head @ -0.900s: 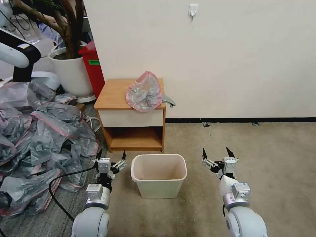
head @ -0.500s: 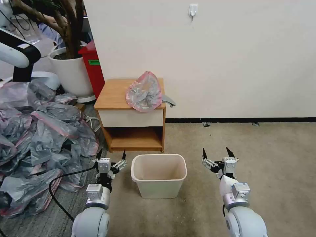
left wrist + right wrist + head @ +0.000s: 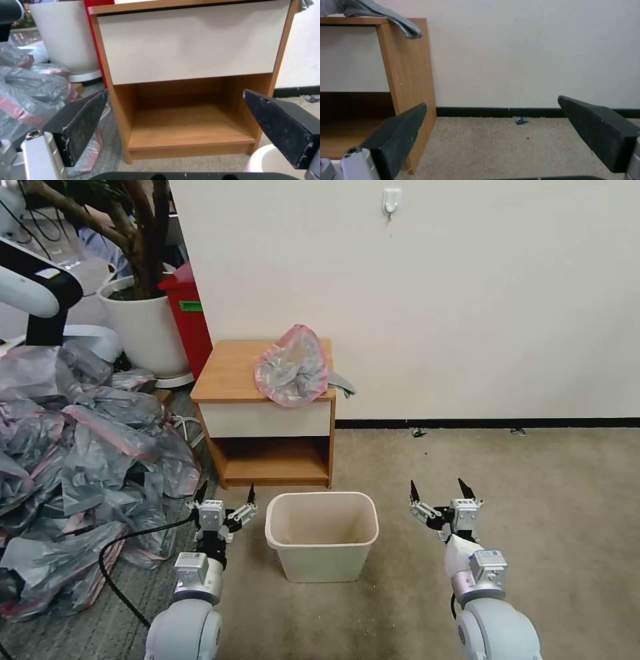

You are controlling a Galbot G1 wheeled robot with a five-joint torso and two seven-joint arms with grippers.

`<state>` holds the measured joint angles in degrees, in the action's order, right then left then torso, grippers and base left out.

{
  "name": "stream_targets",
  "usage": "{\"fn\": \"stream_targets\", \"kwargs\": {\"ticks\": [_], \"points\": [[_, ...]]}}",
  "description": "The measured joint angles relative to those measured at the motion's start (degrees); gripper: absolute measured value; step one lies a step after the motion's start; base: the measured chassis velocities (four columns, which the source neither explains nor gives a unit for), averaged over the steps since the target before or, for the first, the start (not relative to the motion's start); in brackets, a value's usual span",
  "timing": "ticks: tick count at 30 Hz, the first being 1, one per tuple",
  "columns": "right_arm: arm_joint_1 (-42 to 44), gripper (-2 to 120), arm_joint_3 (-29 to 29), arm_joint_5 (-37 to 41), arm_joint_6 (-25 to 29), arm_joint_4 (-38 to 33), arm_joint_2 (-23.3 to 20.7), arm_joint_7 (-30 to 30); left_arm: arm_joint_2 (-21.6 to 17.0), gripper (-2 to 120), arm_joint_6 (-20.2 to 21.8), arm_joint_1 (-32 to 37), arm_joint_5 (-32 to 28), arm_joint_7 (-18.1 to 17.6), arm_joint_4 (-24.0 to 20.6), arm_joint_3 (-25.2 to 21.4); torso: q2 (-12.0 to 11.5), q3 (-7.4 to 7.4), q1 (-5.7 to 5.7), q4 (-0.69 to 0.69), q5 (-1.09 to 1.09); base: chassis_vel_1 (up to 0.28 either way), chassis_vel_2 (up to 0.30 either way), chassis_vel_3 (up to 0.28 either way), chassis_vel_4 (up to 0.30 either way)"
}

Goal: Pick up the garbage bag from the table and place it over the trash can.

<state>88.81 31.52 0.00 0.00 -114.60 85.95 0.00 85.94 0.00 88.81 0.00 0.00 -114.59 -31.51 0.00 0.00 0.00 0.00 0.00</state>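
Bag pile: a big heap of crinkly grey and pink plastic bags (image 3: 73, 460) lies on the floor at the far left. A black cable (image 3: 117, 567) runs over its near edge.
Plant pot: a big round white pot (image 3: 143, 327) with a brown tree trunk stands far back on the left, by the wall.
Red bin: a tall red bin (image 3: 187, 313) stands just right of the pot and just left of the surface.
Left claw: the left claw (image 3: 225, 500) hangs low over the floor, just left of the trash can. Its two black fingers (image 3: 80, 125) are wide apart and hold nothing. They point at the shelf hole of the surface.
Surface: the small boxy wooden nightstand (image 3: 227, 373) with an orange-brown top and a white drawer front stands against the wall, just behind the trash can.
Garbage bag: the crinkly grey plastic bag with a pink rim (image 3: 292, 368) lies bunched on the right part of the surface top. It hangs a little over the front edge. A grey flap (image 3: 386, 17) of it hangs off the right side.
Trash can: the small cream plastic bin with rounded corners (image 3: 322, 573) stands upright on the beige carpet, between the two claws. It is near the surface but not touching it.
Right claw: the right claw (image 3: 439, 492) hangs low over the carpet, right of the trash can. Its fingers (image 3: 598, 130) are wide apart too, with nothing in them.
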Motion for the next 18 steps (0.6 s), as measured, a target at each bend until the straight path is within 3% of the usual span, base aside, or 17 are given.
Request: {"fn": "stream_targets", "kwargs": {"ticks": [12, 15, 18], "points": [[0.11, 100, 0.03, 0.05, -0.15, -0.24, 0.03, 0.0, -0.05, 100, 0.09, 0.24, -0.17, 0.0, -0.38, 0.0, 0.0, 0.0, 0.0, 0.0, 0.0, 0.0, 0.0, 0.0, 0.0], [0.89, 100, 0.29, 0.64, -1.23, -2.43, 0.57, 0.03, -0.48, 100, 0.92, 2.08, -1.69, -0.53, -3.04, 0.01, 0.0, 0.0, 0.0, 0.0, -0.01, 0.0, 0.0, 0.0, 0.0], [3.07, 100, 1.0, 2.32, -4.24, -8.23, 2.07, 0.14, -1.44, 100, 2.8, 6.05, -4.95, -2.02, -8.81, 0.1, 0.0, 0.0, 0.0, 0.0, -0.01, 0.0, 0.0, 0.0, 0.0]]}}
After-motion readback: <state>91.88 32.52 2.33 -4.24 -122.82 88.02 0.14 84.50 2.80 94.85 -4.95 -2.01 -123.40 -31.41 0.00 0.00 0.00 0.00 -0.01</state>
